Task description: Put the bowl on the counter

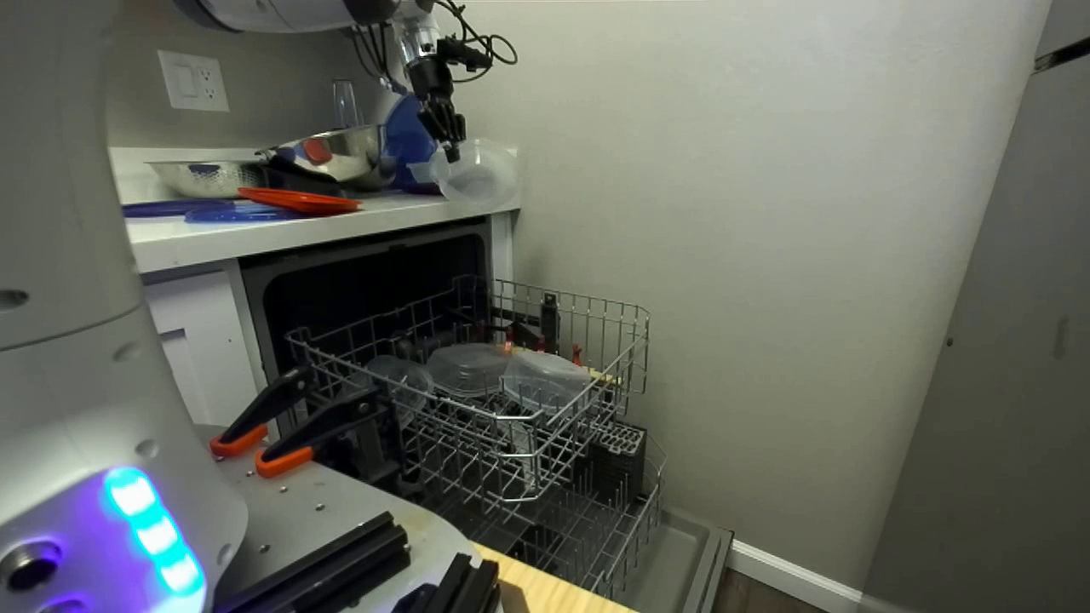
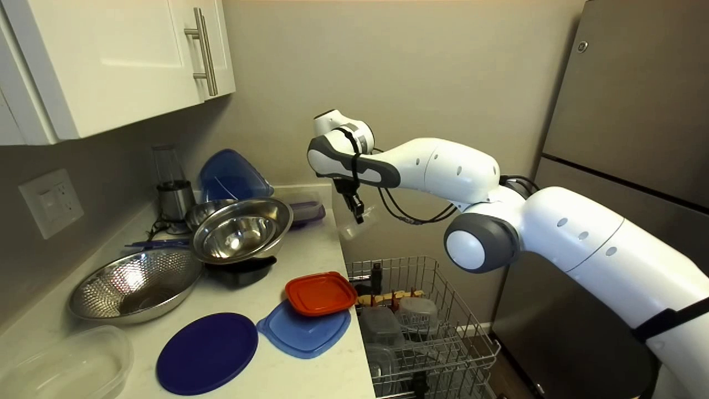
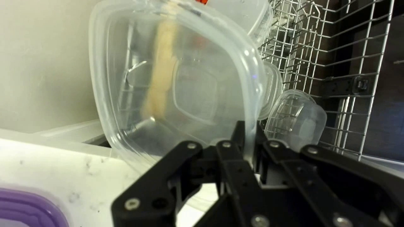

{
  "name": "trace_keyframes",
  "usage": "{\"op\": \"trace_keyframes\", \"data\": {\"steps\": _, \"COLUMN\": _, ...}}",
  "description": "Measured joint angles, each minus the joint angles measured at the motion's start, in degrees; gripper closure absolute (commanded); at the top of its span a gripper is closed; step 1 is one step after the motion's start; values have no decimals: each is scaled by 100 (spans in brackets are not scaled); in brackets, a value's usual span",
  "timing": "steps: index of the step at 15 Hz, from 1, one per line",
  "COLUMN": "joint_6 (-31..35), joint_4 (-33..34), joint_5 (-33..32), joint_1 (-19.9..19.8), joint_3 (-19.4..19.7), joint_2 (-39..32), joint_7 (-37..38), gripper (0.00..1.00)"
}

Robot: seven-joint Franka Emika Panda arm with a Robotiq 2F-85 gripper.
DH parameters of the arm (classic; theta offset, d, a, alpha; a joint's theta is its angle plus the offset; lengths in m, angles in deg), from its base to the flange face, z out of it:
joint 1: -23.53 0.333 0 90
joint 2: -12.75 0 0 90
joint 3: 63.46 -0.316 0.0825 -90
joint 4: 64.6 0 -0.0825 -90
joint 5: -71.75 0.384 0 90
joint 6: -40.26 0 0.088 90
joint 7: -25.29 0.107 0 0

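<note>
Black gripper (image 3: 250, 134): jaws clamped on clear plastic bowl (image 3: 180, 82).
Bowl: held tilted beside flat white counter (image 2: 316, 249), mostly above grey wire rack (image 1: 515, 417).
Counter placement: judged carrying stage; inward shift, lowering, release likely needed.

No readable text, round badge (image 2: 582, 46) on grey refrigerator door (image 2: 637, 94), its mark too small to read

Close downward wrist view, exterior views farther back, counter (image 2: 310, 249) in all.
</note>
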Motion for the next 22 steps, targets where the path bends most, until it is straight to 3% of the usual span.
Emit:
{"op": "trace_keyframes", "data": {"steps": 8, "joint_6": 75, "joint_4": 1, "joint_5": -57, "joint_1": 323, "joint_3": -36, "joint_2": 309, "joint_7": -206, "gripper": 98}}
{"op": "trace_keyframes", "data": {"steps": 14, "joint_6": 575, "joint_4": -30, "joint_5": -28, "joint_1": 364, "joint_3": -222, "joint_2": 308, "joint_7": -434, "gripper": 98}}
{"op": "trace_keyframes", "data": {"steps": 22, "joint_6": 1709, "joint_4": -76, "joint_5": 291, "joint_1": 351, "joint_3": -627, "joint_2": -89, "joint_7": -745, "gripper": 98}}
